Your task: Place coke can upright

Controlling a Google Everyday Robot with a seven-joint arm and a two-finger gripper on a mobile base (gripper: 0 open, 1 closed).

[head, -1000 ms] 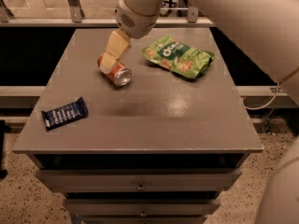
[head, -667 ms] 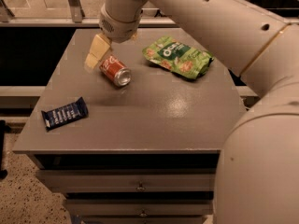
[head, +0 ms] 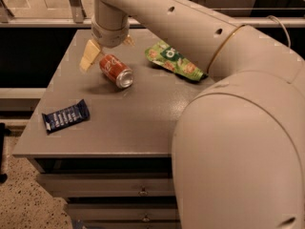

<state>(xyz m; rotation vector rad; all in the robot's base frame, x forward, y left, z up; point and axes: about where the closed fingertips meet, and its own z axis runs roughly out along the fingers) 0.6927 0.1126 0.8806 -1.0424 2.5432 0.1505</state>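
The coke can (head: 116, 70) lies on its side on the grey table (head: 143, 113), left of centre toward the back, its silver end facing the front right. My gripper (head: 108, 53) hangs just above and behind the can's far end. It is open: one cream finger (head: 89, 56) sits to the can's left, and the other finger (head: 127, 41) shows behind it to the right. The fingers are not closed on the can.
A green snack bag (head: 174, 60) lies at the back right of the can. A dark blue wrapped bar (head: 66, 115) lies near the front left edge. My arm's large links (head: 238, 142) cover the table's right side. Drawers (head: 109, 190) sit below the tabletop.
My gripper has moved left and slightly down, so its fingers now sit on either side of the can's far end. The arm's bulk has swung into the right of the view. The can has not moved.
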